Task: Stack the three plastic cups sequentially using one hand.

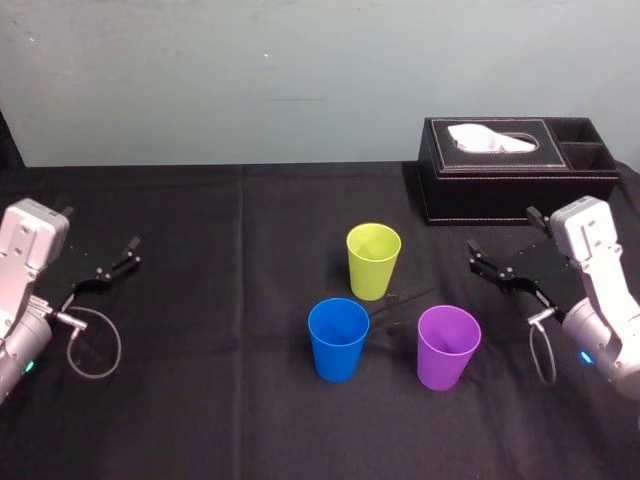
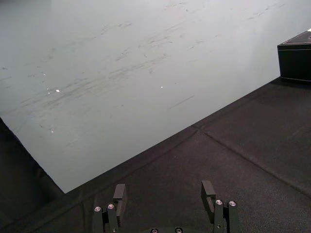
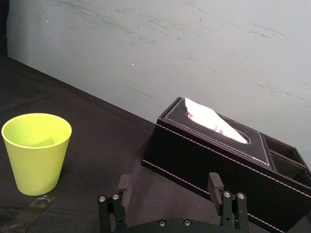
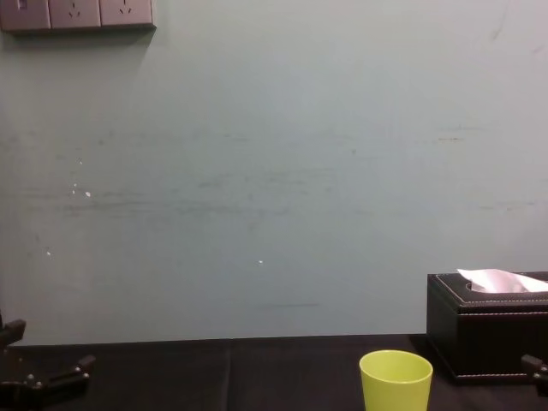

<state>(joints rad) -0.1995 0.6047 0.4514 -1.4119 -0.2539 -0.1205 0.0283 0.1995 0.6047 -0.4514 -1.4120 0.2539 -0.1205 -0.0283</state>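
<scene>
Yellow-green (image 1: 373, 262), blue (image 1: 337, 340), purple (image 1: 447, 347) cups upright, sep.

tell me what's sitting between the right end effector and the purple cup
Nothing: in the head view the stretch between the open right end effector and the purple cup is bare black tablecloth.

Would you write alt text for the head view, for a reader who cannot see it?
A yellow-green cup, a blue cup and a purple cup stand upright and apart on a black table. The left gripper and right gripper hover open at either side, and a tissue box sits at the back right.
</scene>
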